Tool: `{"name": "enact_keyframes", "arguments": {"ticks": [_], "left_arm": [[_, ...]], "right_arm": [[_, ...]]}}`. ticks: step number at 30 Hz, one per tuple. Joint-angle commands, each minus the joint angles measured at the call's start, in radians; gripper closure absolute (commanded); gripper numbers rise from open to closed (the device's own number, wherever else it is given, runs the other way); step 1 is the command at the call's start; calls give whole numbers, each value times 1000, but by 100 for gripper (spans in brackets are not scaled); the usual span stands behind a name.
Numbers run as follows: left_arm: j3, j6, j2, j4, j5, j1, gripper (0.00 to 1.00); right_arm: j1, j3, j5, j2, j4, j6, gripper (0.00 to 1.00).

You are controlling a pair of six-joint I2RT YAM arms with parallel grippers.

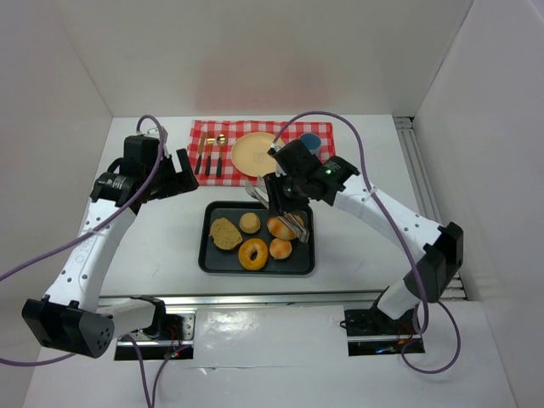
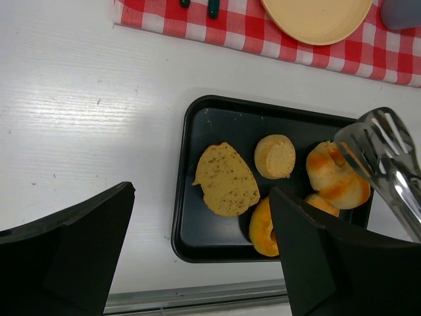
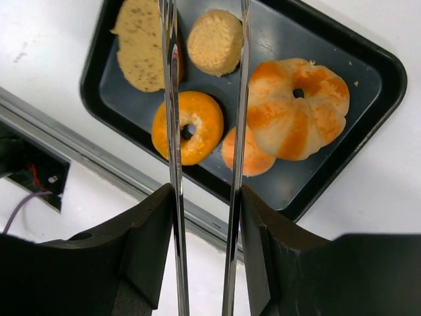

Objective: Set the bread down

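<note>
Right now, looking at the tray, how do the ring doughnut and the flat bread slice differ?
The doughnut is a glossy orange ring with a hole; the slice is flat, pale brown, speckled and solid. The doughnut lies nearer the arms' bases than the slice. Both rest on the black tray.

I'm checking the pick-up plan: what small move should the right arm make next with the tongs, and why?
Probably lower the tongs so their arms straddle the small pale round bread, then squeeze. The right gripper holds them with the arms apart and nothing between, their tips hang above the tray's back edge, near that bread, and the plate shows no bread yet.
</note>
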Motion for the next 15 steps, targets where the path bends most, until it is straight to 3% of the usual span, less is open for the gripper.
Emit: {"name": "enact_keyframes", "arguments": {"ticks": [1, 15], "left_arm": [[-3, -1, 17, 33, -8, 8, 4], [-23, 8, 26, 72, -20, 36, 4]], "right_arm": [[5, 63, 2, 50, -50, -7, 50], [14, 77, -76, 171, -61, -44, 37]]}}
